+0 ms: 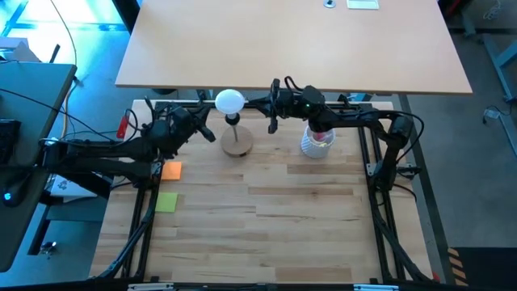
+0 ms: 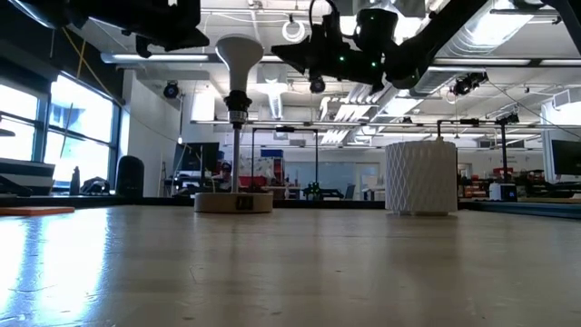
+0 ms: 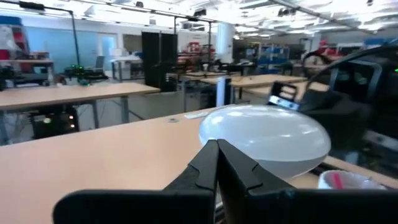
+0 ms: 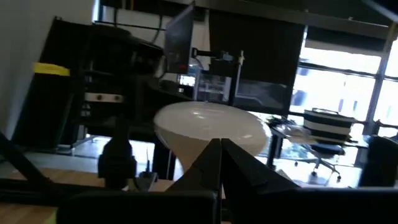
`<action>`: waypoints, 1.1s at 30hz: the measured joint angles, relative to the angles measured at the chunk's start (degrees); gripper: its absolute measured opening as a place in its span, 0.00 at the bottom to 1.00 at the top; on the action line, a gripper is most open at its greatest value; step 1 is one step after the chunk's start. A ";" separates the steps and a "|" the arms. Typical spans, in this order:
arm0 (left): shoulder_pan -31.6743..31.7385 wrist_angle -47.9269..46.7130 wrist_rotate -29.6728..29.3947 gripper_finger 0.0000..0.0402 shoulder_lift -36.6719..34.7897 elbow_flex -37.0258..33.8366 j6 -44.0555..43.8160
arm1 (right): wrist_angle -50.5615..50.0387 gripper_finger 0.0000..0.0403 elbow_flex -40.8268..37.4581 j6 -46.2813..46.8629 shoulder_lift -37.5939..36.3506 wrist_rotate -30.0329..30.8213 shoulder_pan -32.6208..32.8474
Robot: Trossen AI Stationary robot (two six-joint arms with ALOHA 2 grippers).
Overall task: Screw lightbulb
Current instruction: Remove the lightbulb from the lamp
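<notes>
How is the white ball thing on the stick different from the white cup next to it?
The lightbulb is smooth and round; the cup is a ribbed cylinder. The lightbulb sits high on a post above a wooden base; the cup stands directly on the table. The cup holds pink things; the lightbulb holds nothing. Both are white.

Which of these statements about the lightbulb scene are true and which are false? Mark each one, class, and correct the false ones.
1. The lightbulb sits on top of the post of the round wooden base. True.
2. The white perforated cup stands between the base and the left arm. False: it stands on the base's other side, under the right arm.
3. Both grippers have their jaws shut. True.
4. The left gripper holds the lightbulb. False: it is beside the post, holding nothing.
5. An orange pad and a green pad lie near the left arm. True.
</notes>
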 joint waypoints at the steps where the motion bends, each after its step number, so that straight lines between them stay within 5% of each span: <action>1: 0.37 -0.04 0.04 0.00 0.04 0.00 0.17 | 0.22 0.00 0.00 -0.05 0.00 -0.15 0.23; 9: 3.31 1.16 11.32 0.00 1.56 0.00 -1.93 | 1.00 0.00 0.00 0.26 0.00 0.93 0.30; 15: 3.23 2.33 20.59 0.00 2.88 0.00 -7.52 | -0.57 0.00 0.00 1.83 0.00 12.03 0.36; 18: 2.37 2.15 21.32 0.00 2.94 0.00 -8.54 | -1.81 0.00 0.00 2.99 0.00 19.11 0.02; 22: 2.24 1.77 15.07 0.00 1.93 0.00 -6.36 | -2.65 0.00 0.00 3.23 0.00 21.94 -1.06; 30: 7.00 -2.43 11.47 0.00 0.35 0.02 -5.68 | -2.81 0.00 0.00 4.48 -0.26 -0.81 -2.57; 33: 9.23 -2.77 12.65 0.00 0.88 0.02 -5.78 | -1.89 0.00 0.02 4.48 -0.28 -4.20 -1.89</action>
